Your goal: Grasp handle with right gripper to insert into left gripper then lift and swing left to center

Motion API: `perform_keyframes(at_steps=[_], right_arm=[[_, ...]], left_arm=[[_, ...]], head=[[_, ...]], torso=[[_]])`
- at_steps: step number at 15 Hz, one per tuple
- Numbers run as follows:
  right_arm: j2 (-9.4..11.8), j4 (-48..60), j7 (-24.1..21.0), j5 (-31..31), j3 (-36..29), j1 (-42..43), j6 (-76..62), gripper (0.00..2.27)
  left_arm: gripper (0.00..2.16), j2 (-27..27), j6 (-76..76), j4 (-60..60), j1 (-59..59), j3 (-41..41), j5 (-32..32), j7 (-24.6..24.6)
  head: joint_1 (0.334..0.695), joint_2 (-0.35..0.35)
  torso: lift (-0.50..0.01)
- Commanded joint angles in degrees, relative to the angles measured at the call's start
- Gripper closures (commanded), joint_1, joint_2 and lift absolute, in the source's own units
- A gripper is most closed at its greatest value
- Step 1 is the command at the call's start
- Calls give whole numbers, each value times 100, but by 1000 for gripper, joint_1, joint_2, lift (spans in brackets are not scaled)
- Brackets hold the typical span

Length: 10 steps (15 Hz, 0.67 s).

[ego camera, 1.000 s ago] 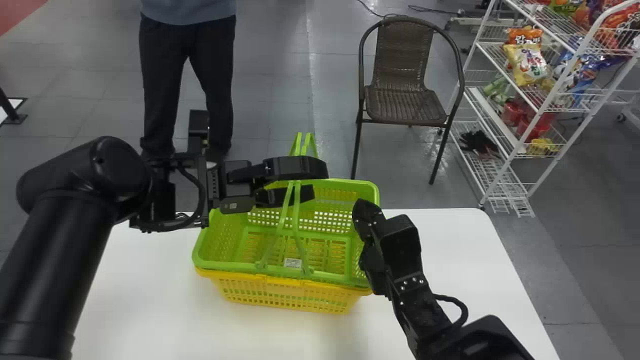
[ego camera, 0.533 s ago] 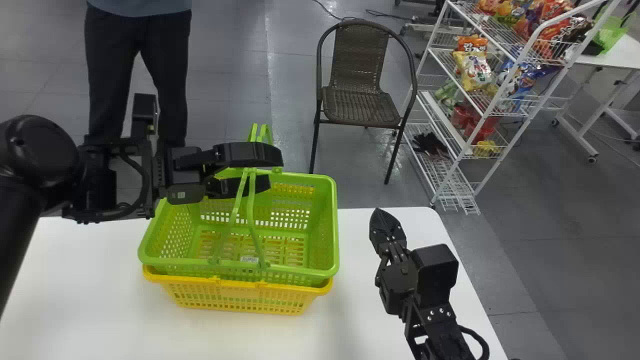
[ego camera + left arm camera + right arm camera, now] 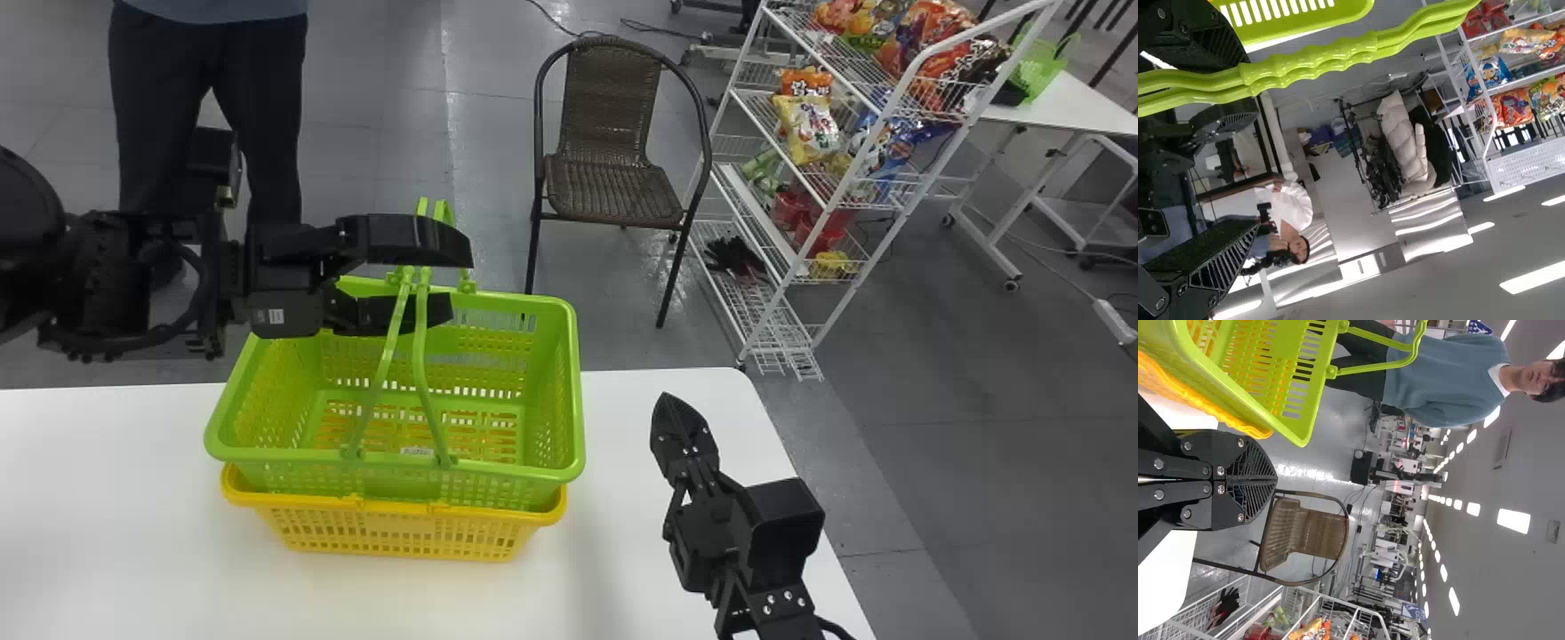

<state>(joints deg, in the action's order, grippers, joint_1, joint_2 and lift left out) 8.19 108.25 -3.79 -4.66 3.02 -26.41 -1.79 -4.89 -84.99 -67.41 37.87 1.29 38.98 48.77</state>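
Nearest, see the right gripper over the white table, apart from the yellow basket and to its right, jaws closed against each other. Next, see the yellow basket over the table, with the green basket nested in it and the handle raised. Up at that handle, find the left gripper, jaws parted widely with the handle between them. Farther off, see a brown chair, then a white wire rack holding snack bags on the right.
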Motion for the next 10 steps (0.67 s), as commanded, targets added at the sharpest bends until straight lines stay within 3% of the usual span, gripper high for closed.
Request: perform_keyframes(at_steps=[1,10], right_arm=[[16,48,1,36,-56,-57,-36,2213],[16,100,1,80,-126,-198,-194,2213]], left_arm=[[130,-12,-198,8,107,21,66,-60],[130,-20,-504,87,608,73,303,-183]], head=[[695,-250],[695,-258]], torso=[[0],[0]])
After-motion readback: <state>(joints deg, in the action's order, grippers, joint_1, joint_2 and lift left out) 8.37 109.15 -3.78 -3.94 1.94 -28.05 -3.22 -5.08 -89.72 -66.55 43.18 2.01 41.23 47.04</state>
